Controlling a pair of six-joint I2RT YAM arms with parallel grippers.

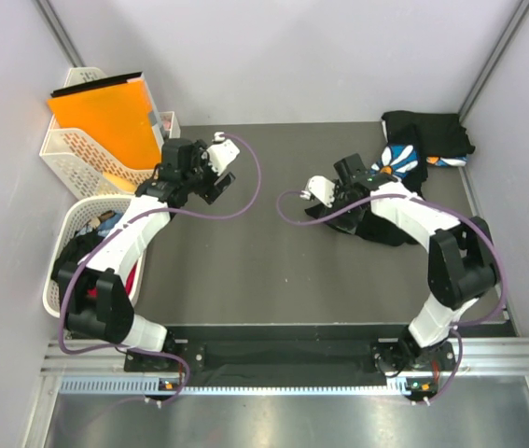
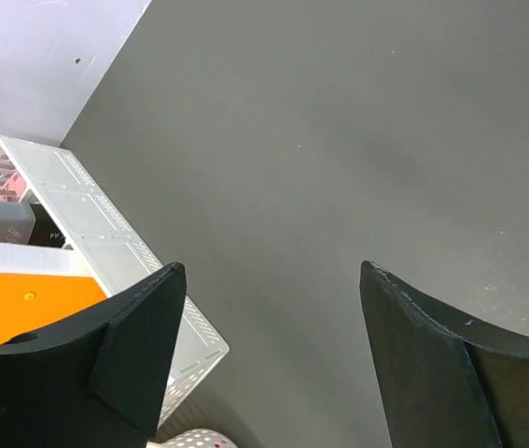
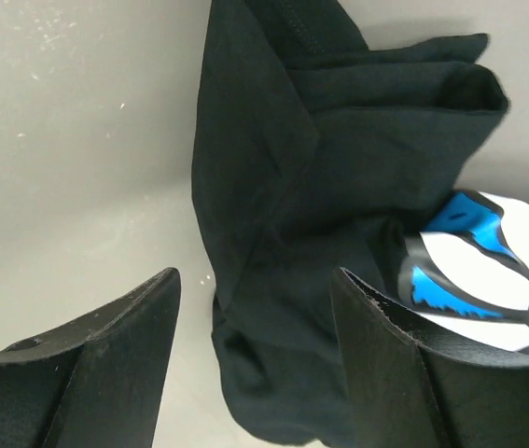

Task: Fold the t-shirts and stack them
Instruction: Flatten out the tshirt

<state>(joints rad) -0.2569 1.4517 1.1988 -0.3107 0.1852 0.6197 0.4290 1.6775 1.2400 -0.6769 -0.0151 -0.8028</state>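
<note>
Right gripper (image 3: 255, 308), jaws apart and clasping nothing, hovers at about 3 o'clock from the table's centre over a rumpled black t-shirt (image 3: 283, 187). Cloth lies under and between its fingers, but no pinch is visible. The shirt's white-and-blue flower print (image 3: 488, 271) shows at that view's right edge. Left gripper (image 2: 273, 355), likewise released and empty, hangs over bare table (image 2: 339, 140) at about 10 o'clock. Progress, as judged: early to middle. At 9 o'clock, nearest the arm bases, a round white lattice basket (image 1: 70, 217) holds unfolded garments (image 1: 89, 235), red, blue and dark, too tangled to count. The printed shirt, reaching toward 2 o'clock, lies unevenly and is not yet folded. In the far corner at 1 o'clock sits a dark folded pile (image 1: 427, 131), seemingly the start of the stack; whether it holds one shirt or several cannot be told. At 11 o'clock an orange folder (image 1: 105, 117) stands in a rectangular lattice basket (image 1: 63, 154). Count: two grippers, one shirt in work, one pile, two baskets, one folder.
</note>
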